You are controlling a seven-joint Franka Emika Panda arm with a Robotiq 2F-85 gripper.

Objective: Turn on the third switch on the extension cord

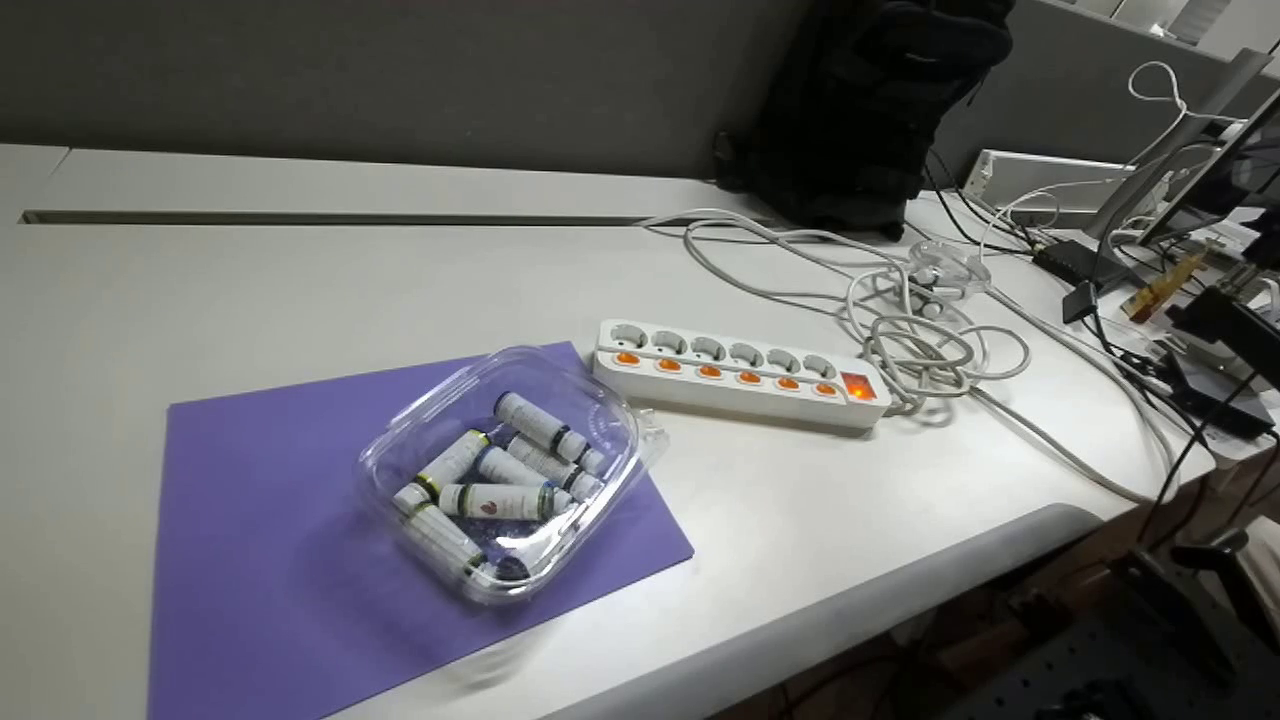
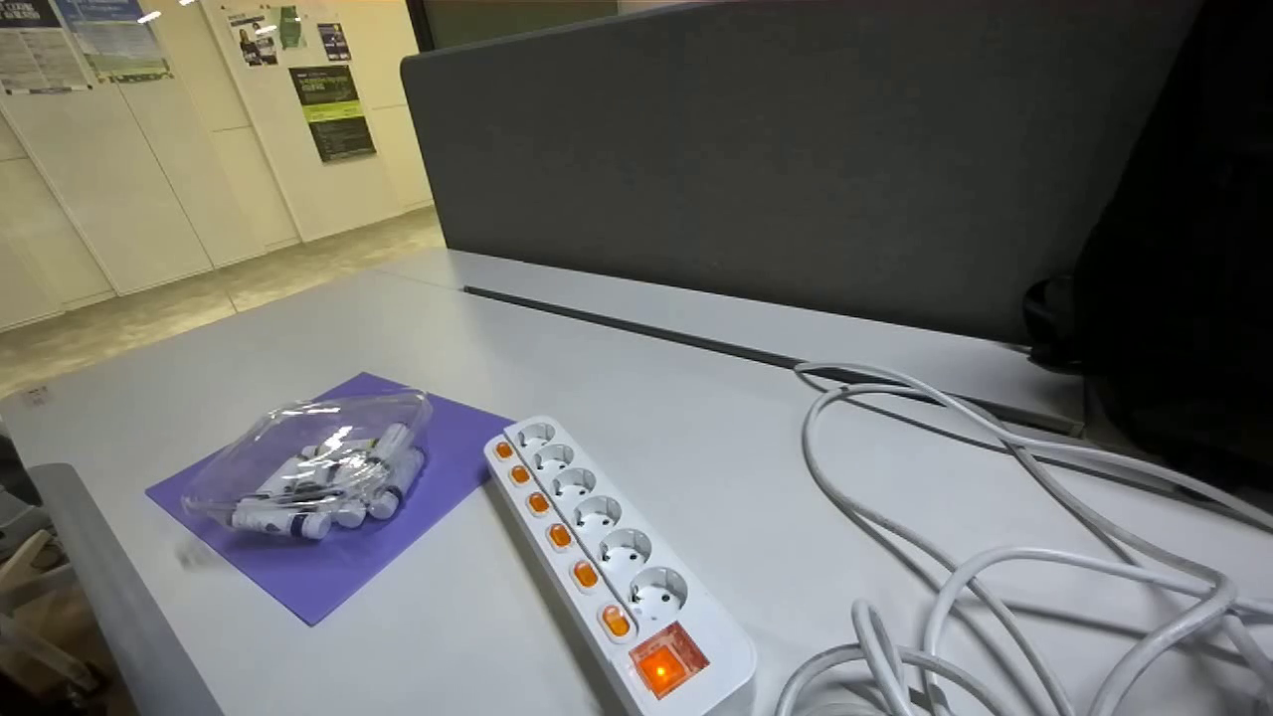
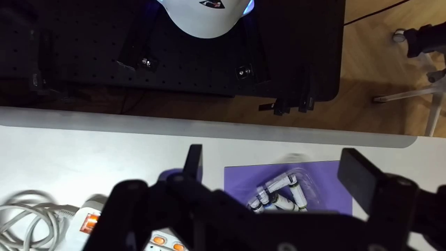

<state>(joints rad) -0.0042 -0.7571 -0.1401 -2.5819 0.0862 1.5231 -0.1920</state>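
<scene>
Desk [image 1: 300, 290]: white-topped, with a rounded grey edge [image 1: 850, 605].
Backpack [image 1: 850, 120]: black, upright before the dark partition [image 1: 400, 80].
Purple mat [image 1: 240, 560]: flat on the desk.
Extension cord [image 1: 740, 366]: white strip on the desk, one end just beside a corner of the purple mat, cable [image 2: 873, 636] coiled at the opposite end.
Clear tray [image 1: 543, 552]: on the purple mat, near the extension cord.
Gripper [image 3: 273, 164]: spread wide in the wrist view, fingers [image 3: 359, 177] well apart, hiding part of the extension cord.
Bottles [image 1: 500, 502]: white-labelled, jumbled in the clear tray.
Wide switch [image 1: 860, 387]: at the extension cord's cable end, glowing orange.
Small switches [image 1: 710, 371]: six, orange, in a row alongside six round sockets [image 1: 708, 348].
</scene>
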